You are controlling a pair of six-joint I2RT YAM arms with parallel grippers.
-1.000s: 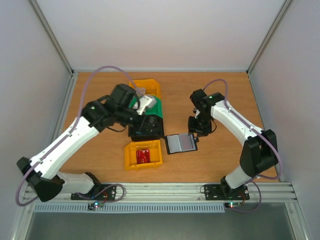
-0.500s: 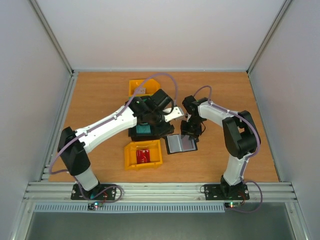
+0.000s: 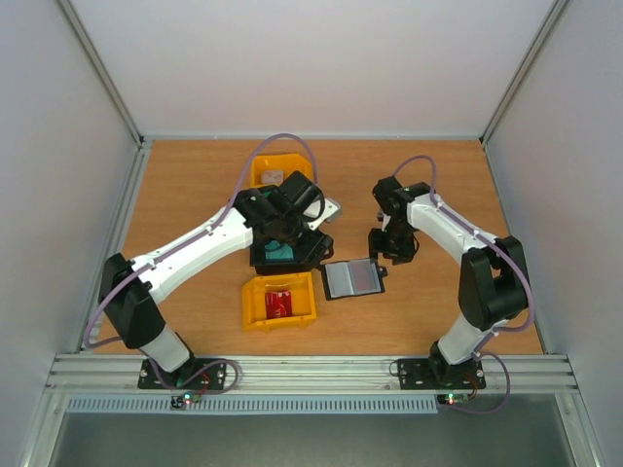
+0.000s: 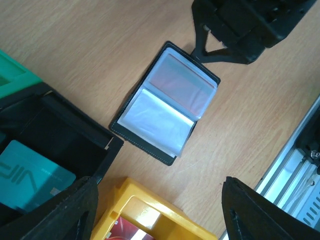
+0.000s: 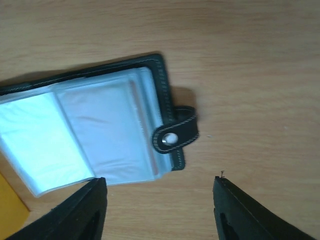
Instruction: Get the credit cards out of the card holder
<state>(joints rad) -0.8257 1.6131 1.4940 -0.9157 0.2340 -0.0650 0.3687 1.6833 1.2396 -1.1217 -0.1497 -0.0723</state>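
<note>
The card holder (image 3: 352,279) lies open on the table, its shiny clear pockets facing up. It also shows in the left wrist view (image 4: 165,102) and the right wrist view (image 5: 95,135). A reddish card (image 4: 182,82) shows through one pocket. A teal box lies in the black bin (image 3: 308,257), and a red packet lies in the near yellow bin (image 3: 255,302). My left gripper (image 3: 304,232) is open and empty above the black bin, left of the holder. My right gripper (image 3: 389,249) is open and empty above the holder's snap strap (image 5: 175,137).
A second yellow bin (image 3: 261,175) stands at the back with a pale object in it. A green bin (image 4: 10,75) sits behind the black one, mostly hidden by my left arm. The metal rail (image 4: 305,150) runs along the table's near edge.
My left gripper swung right from over the green bin toward the holder, then drew back over the black bin. My right gripper shifted left toward the holder and moved back right.
</note>
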